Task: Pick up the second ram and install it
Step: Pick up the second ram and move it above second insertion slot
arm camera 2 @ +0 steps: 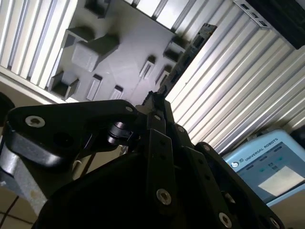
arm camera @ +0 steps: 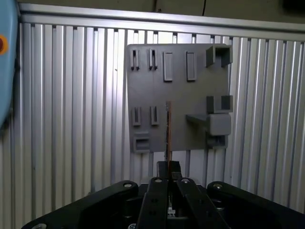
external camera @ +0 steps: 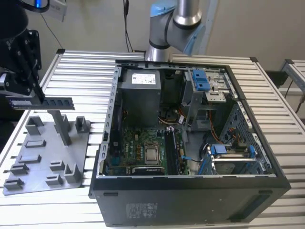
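In the exterior view my gripper (external camera: 34,99) hangs at the far left, above the grey fixture plate (external camera: 44,164), shut on the second ram (external camera: 56,102). The thin dark stick is held level and points toward the open computer case (external camera: 190,188). In the second wrist view the ram (arm camera 2: 185,59) juts out past the fingertips (arm camera 2: 156,102) over the plate (arm camera 2: 126,50). The first wrist view shows the ram (arm camera: 167,126) edge-on, rising from the gripper (arm camera: 167,168) in front of the plate (arm camera: 178,90). The motherboard (external camera: 138,148) lies inside the case, with its memory slots (external camera: 171,151) beside the processor socket.
The case stands open on a ribbed metal table (external camera: 81,71), with a power supply (external camera: 140,93) at the back and blue-tabbed drive bays (external camera: 202,81). Upright blocks (external camera: 62,126) stick up from the fixture plate under the ram. A teach pendant (arm camera 2: 267,162) lies off the table edge.
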`<action>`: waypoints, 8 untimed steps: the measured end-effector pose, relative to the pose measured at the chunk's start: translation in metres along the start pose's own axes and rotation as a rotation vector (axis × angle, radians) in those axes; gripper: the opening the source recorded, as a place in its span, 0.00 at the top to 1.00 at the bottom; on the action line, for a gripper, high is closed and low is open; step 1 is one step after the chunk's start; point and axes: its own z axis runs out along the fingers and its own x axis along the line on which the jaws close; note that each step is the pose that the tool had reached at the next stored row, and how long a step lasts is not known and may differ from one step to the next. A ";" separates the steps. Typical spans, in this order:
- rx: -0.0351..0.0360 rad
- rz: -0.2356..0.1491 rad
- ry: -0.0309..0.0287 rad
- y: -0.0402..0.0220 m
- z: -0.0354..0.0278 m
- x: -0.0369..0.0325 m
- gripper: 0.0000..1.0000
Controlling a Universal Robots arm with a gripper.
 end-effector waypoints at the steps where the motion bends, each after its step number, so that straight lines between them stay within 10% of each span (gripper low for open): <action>1: 0.0001 0.000 -0.0001 -0.0028 -0.0001 0.0001 0.86; 8: 0.0008 0.000 0.0000 -0.0212 -0.0006 0.0005 0.86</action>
